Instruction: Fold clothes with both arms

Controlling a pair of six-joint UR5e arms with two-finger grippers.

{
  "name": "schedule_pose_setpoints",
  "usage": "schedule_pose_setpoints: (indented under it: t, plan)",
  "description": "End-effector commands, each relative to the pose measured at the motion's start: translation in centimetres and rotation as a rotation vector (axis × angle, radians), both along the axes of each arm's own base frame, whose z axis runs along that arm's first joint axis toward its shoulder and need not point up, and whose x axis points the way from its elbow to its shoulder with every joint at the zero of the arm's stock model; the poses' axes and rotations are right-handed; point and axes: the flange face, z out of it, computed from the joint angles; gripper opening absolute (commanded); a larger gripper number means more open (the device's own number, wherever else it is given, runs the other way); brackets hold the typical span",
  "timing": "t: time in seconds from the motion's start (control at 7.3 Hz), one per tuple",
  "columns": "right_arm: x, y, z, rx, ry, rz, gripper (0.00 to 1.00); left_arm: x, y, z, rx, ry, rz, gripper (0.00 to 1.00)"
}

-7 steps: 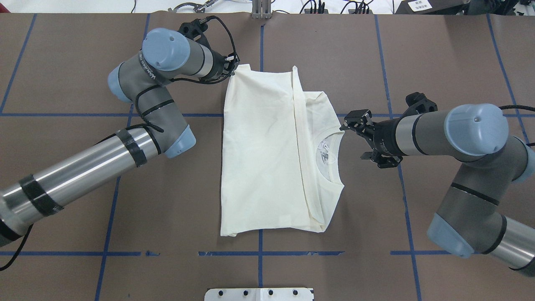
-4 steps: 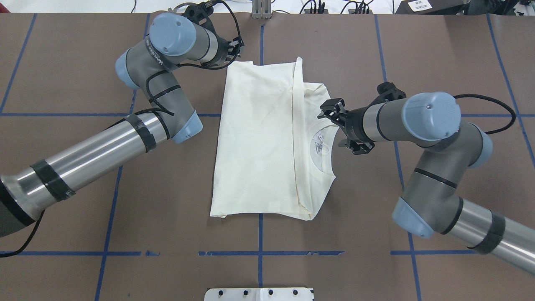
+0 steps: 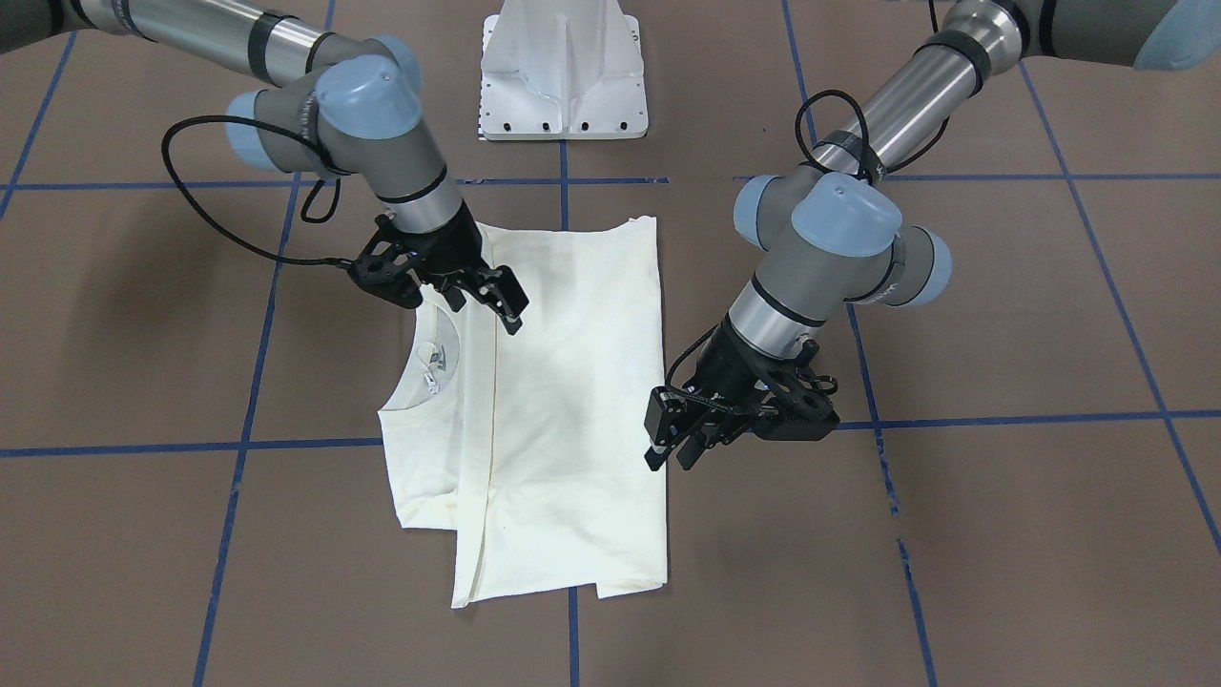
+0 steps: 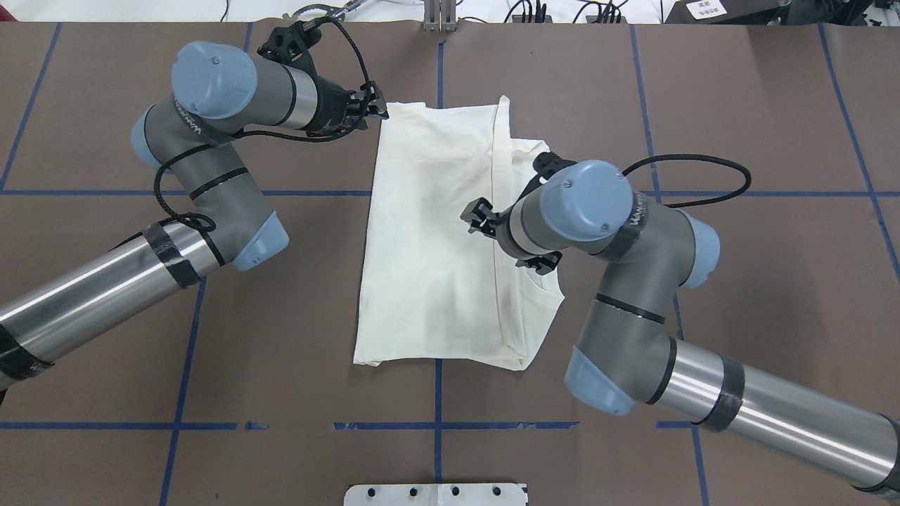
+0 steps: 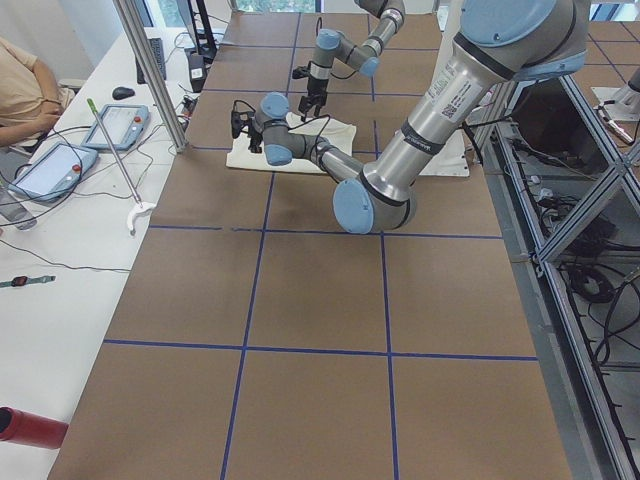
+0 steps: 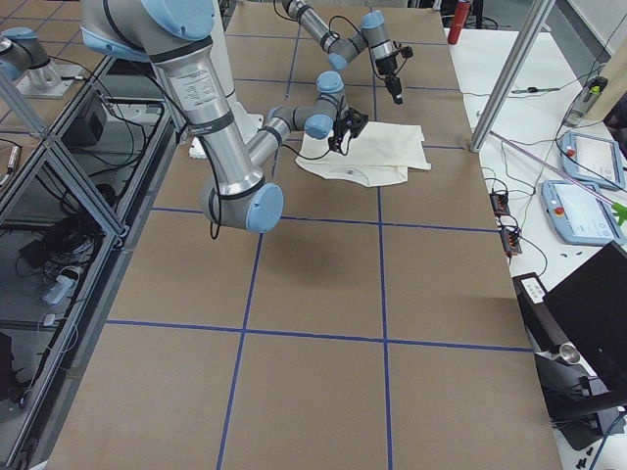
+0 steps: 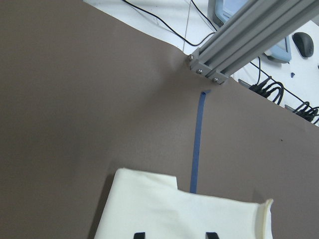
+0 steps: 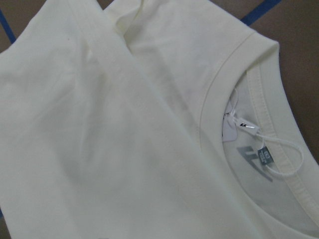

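My left arm (image 4: 98,288) reaches forward and bends back at the elbow. Its wrist is turned inward, so my left hand (image 4: 371,107) points toward the middle and sits low, its fingers parted. My right arm (image 4: 773,418) comes in from the other side and folds sharply at the elbow. It carries my right hand (image 3: 465,294) angled downward, with both fingers spread wide.

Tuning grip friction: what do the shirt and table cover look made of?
T-shirt: soft matte cream knit, probably cotton jersey; it creases limply and has a stitched collar band. Table cover: dull brown sheet, perhaps paper or vinyl; it lies flat with little glare.
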Motion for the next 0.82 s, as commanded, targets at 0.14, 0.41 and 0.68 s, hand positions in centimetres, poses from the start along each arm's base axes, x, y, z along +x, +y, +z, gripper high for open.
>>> schedule_pose_setpoints:
  t: [0.14, 0.41, 0.68]
  plan:
    - [-2.7, 4.3, -1.2, 0.290, 0.233, -0.341, 0.96, -0.2, 0.3, 0.5, -0.005, 0.001, 0.004, 0.49]
    - [-3.5, 8.2, 0.5, 0.359, 0.376, -0.567, 0.97, -0.2, 0.3, 0.9, -0.009, -0.003, 0.004, 0.50]
    - [-4.6, 10.7, 3.0, 0.368, 0.426, -0.654, 0.98, -0.2, 0.8, 2.7, -0.023, -0.016, 0.010, 0.50]
